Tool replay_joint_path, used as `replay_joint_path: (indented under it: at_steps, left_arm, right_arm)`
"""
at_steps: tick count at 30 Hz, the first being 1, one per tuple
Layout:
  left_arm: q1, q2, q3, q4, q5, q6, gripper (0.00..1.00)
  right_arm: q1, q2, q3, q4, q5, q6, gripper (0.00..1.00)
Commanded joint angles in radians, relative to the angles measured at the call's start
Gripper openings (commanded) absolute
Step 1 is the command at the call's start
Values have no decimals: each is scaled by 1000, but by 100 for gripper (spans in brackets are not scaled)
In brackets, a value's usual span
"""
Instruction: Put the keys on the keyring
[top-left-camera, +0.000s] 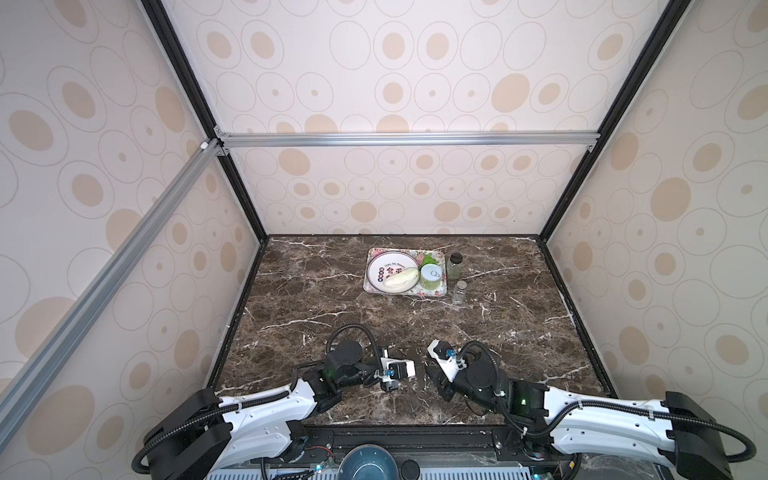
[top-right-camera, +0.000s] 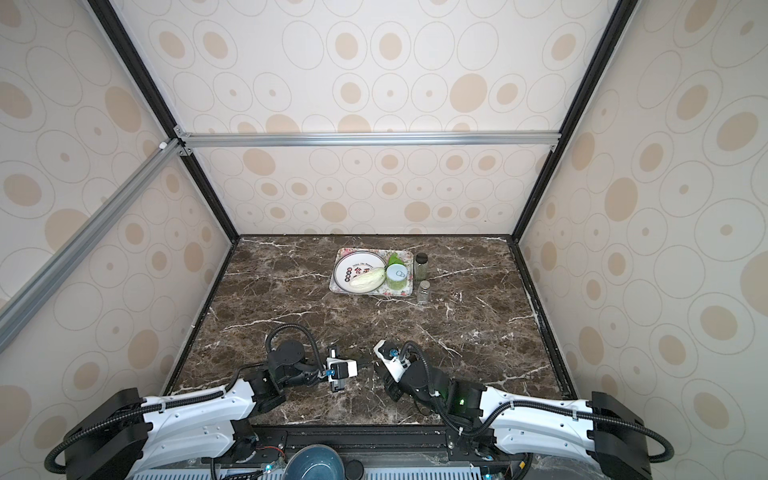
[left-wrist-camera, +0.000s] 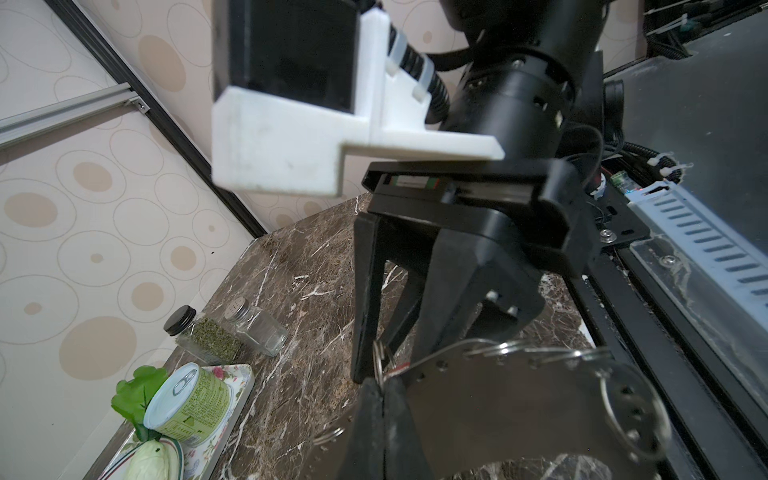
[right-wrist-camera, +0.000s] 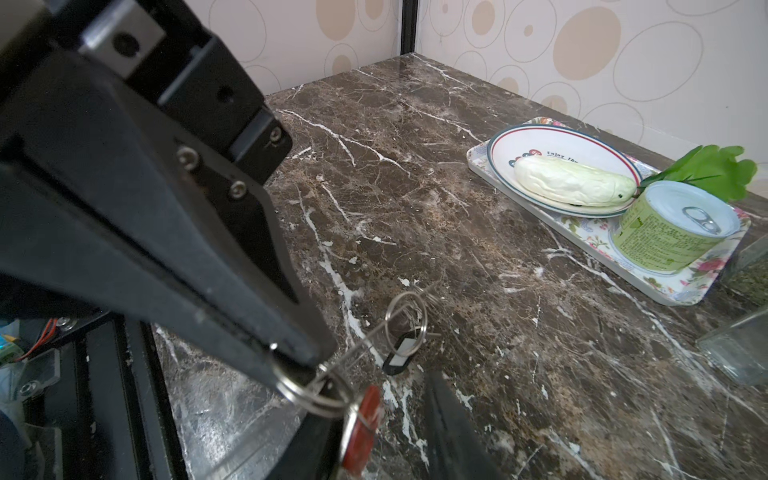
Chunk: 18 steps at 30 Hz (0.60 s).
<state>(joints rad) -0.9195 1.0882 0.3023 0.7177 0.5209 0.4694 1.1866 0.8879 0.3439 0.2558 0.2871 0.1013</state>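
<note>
The keyring (left-wrist-camera: 498, 411) is a flat grey plate with small holes and several split rings along its rim. My left gripper (left-wrist-camera: 384, 384) is shut on its edge, well above the marble near the table's front middle. The same plate shows edge-on and reflective in the right wrist view (right-wrist-camera: 232, 419). One of the keys, with a black tag and white label (right-wrist-camera: 398, 354), hangs from a ring on the plate. The red-tagged key (right-wrist-camera: 362, 428) hangs from a ring beside the left gripper's tip (right-wrist-camera: 299, 353). My right gripper (right-wrist-camera: 380, 388) stands open around it, the tag against one finger and clear of the other.
At the back of the table a floral tray (top-left-camera: 365, 289) carries a white plate (top-left-camera: 376, 266) with a cabbage (top-left-camera: 401, 276) and a green can (top-left-camera: 431, 276). Two glass jars (top-left-camera: 455, 266) (top-left-camera: 459, 291) stand to its right. A blue bowl (top-left-camera: 368, 461) sits below the front edge.
</note>
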Motion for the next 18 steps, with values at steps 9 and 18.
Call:
replay_joint_path:
  at_steps: [9,18]
  left_arm:
    - [-2,-14,8,43,41,27,0]
    - [-2,-16,6,42,37,29,0]
  right_arm:
    - [8,-55,-3,65,-64,-48,26]
    - [8,-30,6,68,-106,-55,18]
